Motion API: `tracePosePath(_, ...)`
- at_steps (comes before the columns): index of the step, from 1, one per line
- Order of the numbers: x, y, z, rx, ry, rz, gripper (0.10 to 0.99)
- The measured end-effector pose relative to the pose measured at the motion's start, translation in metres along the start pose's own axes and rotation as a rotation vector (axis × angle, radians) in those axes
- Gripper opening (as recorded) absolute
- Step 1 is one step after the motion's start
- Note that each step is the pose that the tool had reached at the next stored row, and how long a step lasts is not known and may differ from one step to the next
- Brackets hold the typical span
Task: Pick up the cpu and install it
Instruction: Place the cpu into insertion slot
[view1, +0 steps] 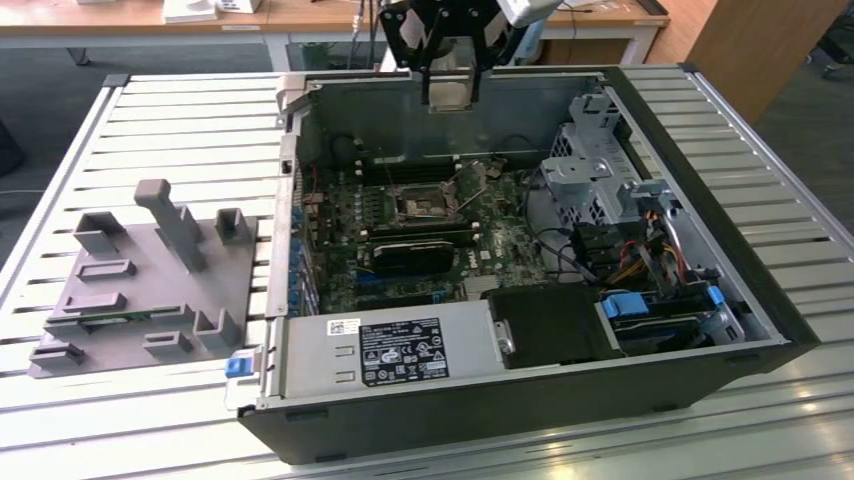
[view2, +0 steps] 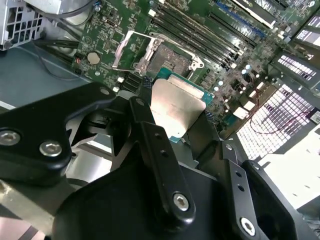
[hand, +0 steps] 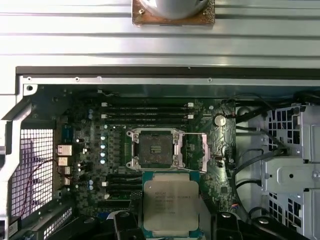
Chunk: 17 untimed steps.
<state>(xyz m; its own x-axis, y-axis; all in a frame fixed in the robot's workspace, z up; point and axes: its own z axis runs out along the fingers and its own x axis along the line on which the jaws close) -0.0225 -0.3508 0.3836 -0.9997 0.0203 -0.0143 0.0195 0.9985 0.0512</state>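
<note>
My gripper hangs above the inside of the open computer case, shut on the cpu, a flat square chip with a silver top. In both wrist views the cpu sits between the black fingers, clamped by two opposite edges. The empty socket lies on the motherboard below, with its metal load plate swung open. The cpu is well above the socket and roughly over it.
A grey plastic fixture tray rests on the slatted table at the exterior view's left. Inside the case are a silver power supply, a black block near the socket, a metal drive cage and loose cables.
</note>
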Motion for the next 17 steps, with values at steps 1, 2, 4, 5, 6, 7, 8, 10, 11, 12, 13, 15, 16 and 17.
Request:
tracePosePath(1,0.0000,0.0000,0.0000,0.000,-0.0005,0.009,0.537)
tracePosePath(2,0.0000,0.0000,0.0000,0.000,-0.0010,0.021,0.537)
tracePosePath(4,0.0000,0.0000,0.0001,0.001,-0.0025,0.048,0.537)
tracePosePath(5,0.0000,0.0000,0.0001,0.001,-0.0031,0.061,0.537)
tracePosePath(6,0.0000,0.0000,0.0001,0.001,-0.0037,0.073,0.537)
tracePosePath(7,0.0000,0.0000,0.0002,0.001,-0.0043,0.086,0.537)
tracePosePath(8,0.0000,0.0000,0.0002,0.001,-0.0051,0.098,0.537)
tracePosePath(10,0.0000,0.0000,0.0003,0.002,-0.0064,0.125,0.537)
tracePosePath(11,0.0000,0.0000,0.0003,0.002,-0.0071,0.138,0.537)
tracePosePath(12,0.0000,0.0000,0.0004,0.002,-0.0077,0.151,0.537)
tracePosePath(13,0.0000,0.0000,0.0004,0.003,-0.0084,0.163,0.537)
tracePosePath(15,0.0000,0.0001,0.0004,0.003,-0.0096,0.188,0.537)
tracePosePath(16,0.0000,0.0001,0.0005,0.004,-0.0103,0.199,0.537)
tracePosePath(17,0.0000,0.0001,0.0005,0.004,-0.0109,0.211,0.537)
